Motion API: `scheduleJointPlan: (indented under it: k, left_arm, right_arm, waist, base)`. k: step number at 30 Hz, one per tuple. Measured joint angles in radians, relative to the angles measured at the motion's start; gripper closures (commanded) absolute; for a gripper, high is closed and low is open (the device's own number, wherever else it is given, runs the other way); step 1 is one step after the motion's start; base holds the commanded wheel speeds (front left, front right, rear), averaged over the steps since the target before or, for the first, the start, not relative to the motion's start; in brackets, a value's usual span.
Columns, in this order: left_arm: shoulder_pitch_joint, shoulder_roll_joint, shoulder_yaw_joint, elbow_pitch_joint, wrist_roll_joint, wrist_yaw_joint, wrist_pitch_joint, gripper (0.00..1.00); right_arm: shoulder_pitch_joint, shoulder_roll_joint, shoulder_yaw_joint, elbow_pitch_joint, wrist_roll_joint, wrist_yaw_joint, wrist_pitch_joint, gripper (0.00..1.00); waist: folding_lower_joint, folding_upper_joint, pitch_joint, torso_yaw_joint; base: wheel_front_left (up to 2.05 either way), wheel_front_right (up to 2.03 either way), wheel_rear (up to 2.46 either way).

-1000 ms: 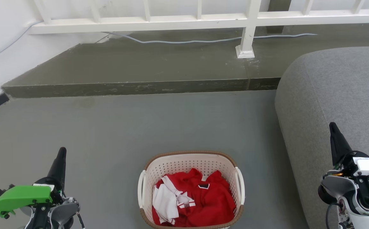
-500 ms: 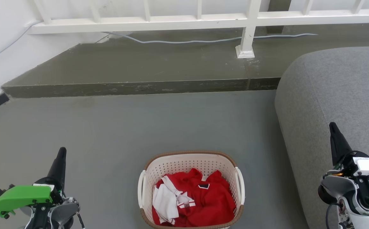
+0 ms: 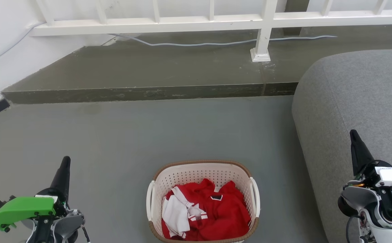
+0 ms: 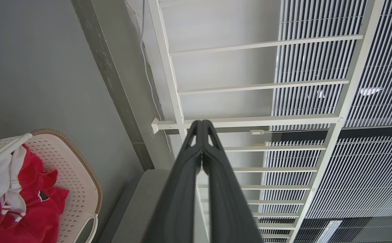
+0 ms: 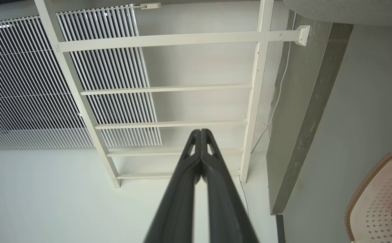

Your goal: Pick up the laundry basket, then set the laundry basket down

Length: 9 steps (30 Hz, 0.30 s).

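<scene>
The laundry basket (image 3: 196,173) stands on the grey floor at the bottom middle of the head view, cream-white and perforated with a brown rim and white side handles. Red and white clothes (image 3: 212,214) lie in it. My left gripper (image 3: 66,159) is at the lower left, well clear of the basket, fingers pressed together. My right gripper (image 3: 352,132) is at the lower right in front of the sofa, also shut and empty. In the left wrist view the basket (image 4: 77,168) sits at the lower left beside my left gripper (image 4: 202,122). The right wrist view has the basket (image 5: 378,199) at its lower right edge and my right gripper (image 5: 201,131) shut.
A grey sofa (image 3: 358,101) fills the right side, close to the basket. A raised concrete step (image 3: 148,91) runs across behind the floor, with a white railing (image 3: 216,20) and a grey cable (image 3: 199,43) on it. A white wall (image 3: 0,54) stands at left.
</scene>
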<state>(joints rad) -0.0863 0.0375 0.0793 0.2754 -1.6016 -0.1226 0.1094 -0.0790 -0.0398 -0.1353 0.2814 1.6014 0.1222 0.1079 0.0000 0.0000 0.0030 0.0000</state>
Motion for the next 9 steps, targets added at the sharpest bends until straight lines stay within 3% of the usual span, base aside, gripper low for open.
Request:
scheduleJointPlan:
  k: [9]
  left_arm:
    - [0.000,0.000,0.000,0.000,0.000,0.000,0.000,1.00]
  right_arm:
    - [0.000,0.000,0.000,0.000,0.000,0.000,0.000,1.00]
  waist:
    - [0.0000,0.0000,0.000,0.000]
  base:
    - [0.00,0.00,0.00]
